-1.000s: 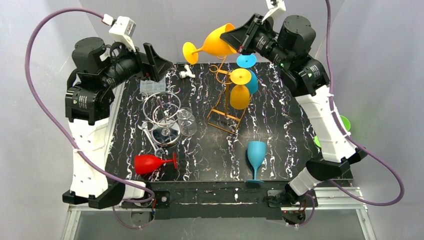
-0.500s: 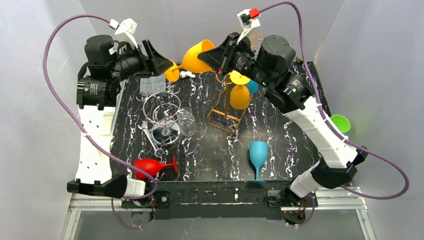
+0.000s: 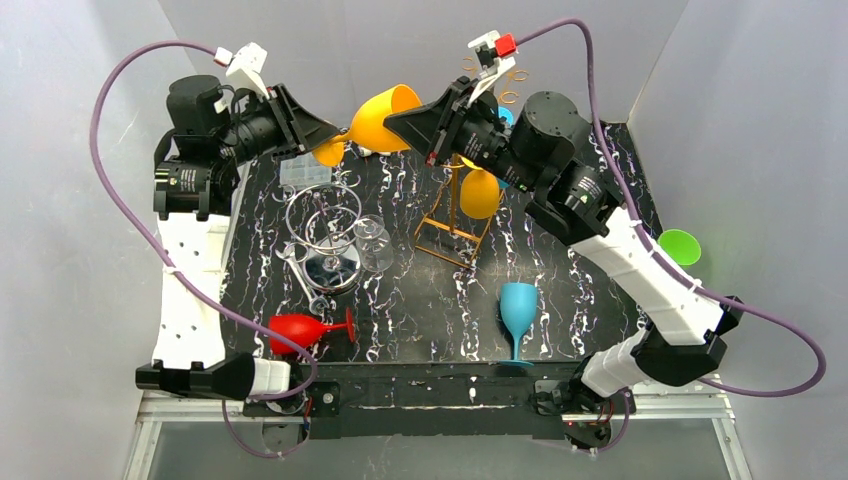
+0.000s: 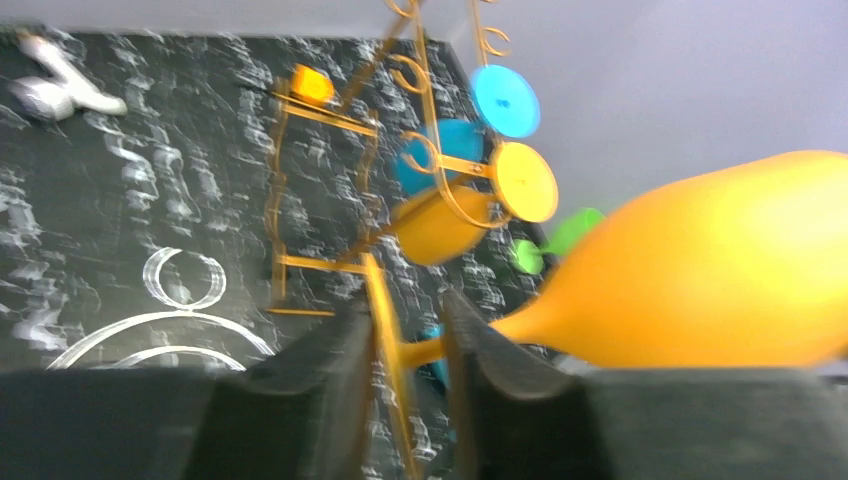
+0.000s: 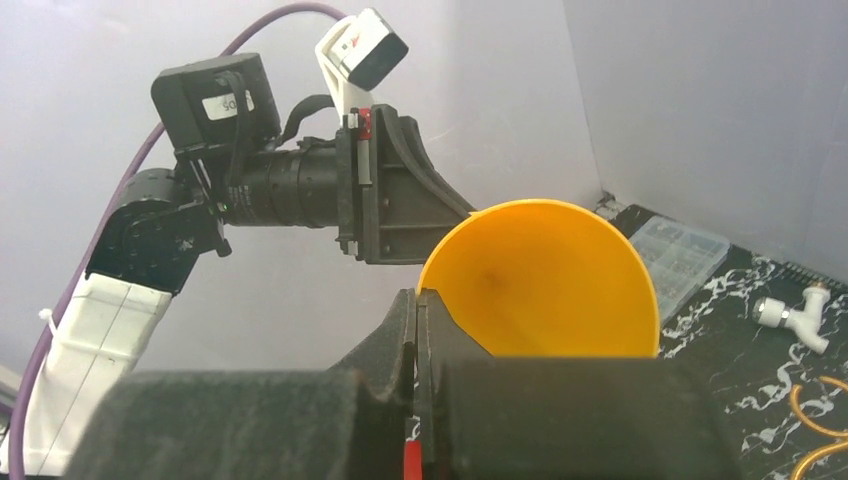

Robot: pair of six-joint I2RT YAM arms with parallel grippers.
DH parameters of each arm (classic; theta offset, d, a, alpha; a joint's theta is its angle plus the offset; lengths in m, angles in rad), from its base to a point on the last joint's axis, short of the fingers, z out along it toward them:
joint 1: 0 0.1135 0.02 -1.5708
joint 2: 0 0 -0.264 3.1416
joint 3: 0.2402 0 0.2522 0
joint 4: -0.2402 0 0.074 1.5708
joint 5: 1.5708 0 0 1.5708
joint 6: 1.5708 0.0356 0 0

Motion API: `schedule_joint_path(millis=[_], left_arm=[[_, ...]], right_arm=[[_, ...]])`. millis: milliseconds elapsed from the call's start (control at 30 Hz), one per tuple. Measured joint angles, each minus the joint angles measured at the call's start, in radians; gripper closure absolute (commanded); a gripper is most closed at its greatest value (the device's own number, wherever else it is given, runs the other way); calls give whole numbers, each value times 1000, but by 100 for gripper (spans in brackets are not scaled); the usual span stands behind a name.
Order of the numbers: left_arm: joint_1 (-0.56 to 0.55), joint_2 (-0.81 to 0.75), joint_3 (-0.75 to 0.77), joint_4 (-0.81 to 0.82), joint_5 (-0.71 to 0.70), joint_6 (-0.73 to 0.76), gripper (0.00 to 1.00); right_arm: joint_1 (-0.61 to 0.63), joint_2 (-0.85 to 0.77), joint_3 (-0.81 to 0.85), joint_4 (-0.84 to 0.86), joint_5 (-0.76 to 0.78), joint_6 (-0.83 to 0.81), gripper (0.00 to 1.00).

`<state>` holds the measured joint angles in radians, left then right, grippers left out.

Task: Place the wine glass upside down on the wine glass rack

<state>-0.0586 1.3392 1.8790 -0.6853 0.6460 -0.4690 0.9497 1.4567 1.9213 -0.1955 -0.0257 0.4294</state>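
Held aloft over the far edge of the table (image 3: 400, 300): orange wine glass (image 3: 372, 115), lying near horizontal between the two arms. It is left of the gold wire rack (image 3: 447, 222), which carries an inverted yellow glass (image 3: 480, 192). On the bowl's rim the right gripper (image 5: 417, 300) is clenched, bowl mouth toward its camera; the left gripper (image 4: 405, 302) straddles the foot, fingers (image 4: 330, 370) parted with gaps either side, not pinching as far as the wrist view shows.

Left gripper (image 4: 400, 345): jaws apart, straddling the foot of the orange wine glass (image 4: 720, 270). Behind, gold rack (image 4: 310, 263) carries a yellow glass (image 4: 435, 228) and a blue glass (image 4: 505, 100), both inverted.
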Motion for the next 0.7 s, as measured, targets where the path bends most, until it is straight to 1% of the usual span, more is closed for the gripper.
schedule_joint_path(millis=[33,67,133,200,267,300,333,367,400,433,467,567,700], left_arm=[[2,-2,-2,3,4,-3,96],[7,-3,-5,6,0,-5,100],[19,-3,-7,17,10,-24,100],[28,-3,-7,19,14,-32,100],[38,-3,-6,19,19,-32,100],[42,-3,-1,19,21,-27,100],[45,-2,6,18,22,-17,100],[47,0,16,17,25,-5,100],[50,2,33,15,28,16,100],[51,6,57,15,29,50,100],[51,6,74,19,28,79,100],[51,-8,98,62,27,233,100],[53,-71,56,144,47,465,100]], right_arm=[[2,-1,-8,10,1,2,99],[6,-3,-13,23,8,0,99],[20,-13,-29,35,19,-9,99],[52,-23,-53,52,35,-28,77],[76,-27,-67,59,49,-44,58],[83,-27,-71,60,50,-51,45],[87,-27,-72,56,50,-55,23],[89,-27,-73,52,50,-61,7],[89,-29,-73,42,51,-65,2],[89,-33,-76,30,53,-71,2],[89,-39,-81,18,49,-73,2],[89,-72,-88,-72,44,-79,2],[91,-121,-85,-205,18,-90,2]])
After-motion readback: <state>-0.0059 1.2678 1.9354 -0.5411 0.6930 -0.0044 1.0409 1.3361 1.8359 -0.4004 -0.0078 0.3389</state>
